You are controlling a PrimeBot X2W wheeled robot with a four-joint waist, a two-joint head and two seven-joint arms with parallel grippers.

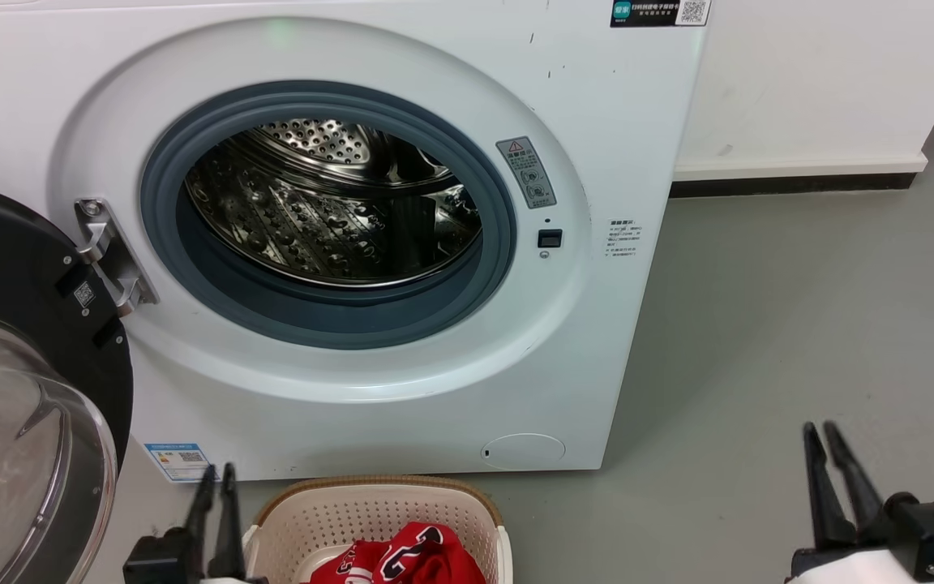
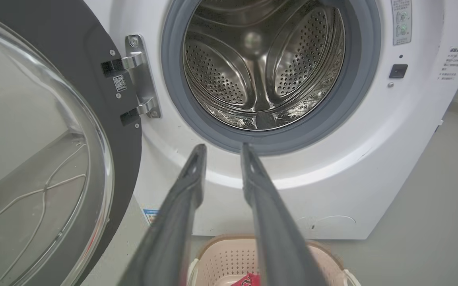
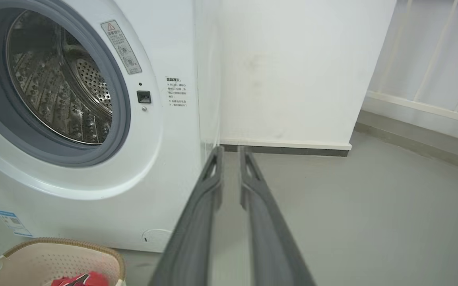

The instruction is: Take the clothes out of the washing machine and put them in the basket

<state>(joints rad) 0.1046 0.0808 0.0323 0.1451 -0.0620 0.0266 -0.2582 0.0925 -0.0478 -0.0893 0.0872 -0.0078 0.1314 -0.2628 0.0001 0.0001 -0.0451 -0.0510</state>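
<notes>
We are looking at the washing machine (image 1: 613, 122), its door (image 1: 29, 268) hanging open, its warning sticker (image 1: 525, 172) printed too small to read. The red clothes (image 1: 444, 564), showing part of a number, are lying in the basket (image 1: 378, 483) just before the machine; our left gripper (image 1: 218, 472) and right gripper (image 1: 817, 426) are hovering slightly parted, holding nothing

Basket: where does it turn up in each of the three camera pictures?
Head view: basket at bottom centre, in front of the washer.
Left wrist view: bottom centre.
Right wrist view: bottom left corner.
Shared landmark: the washer's black latch.
</notes>
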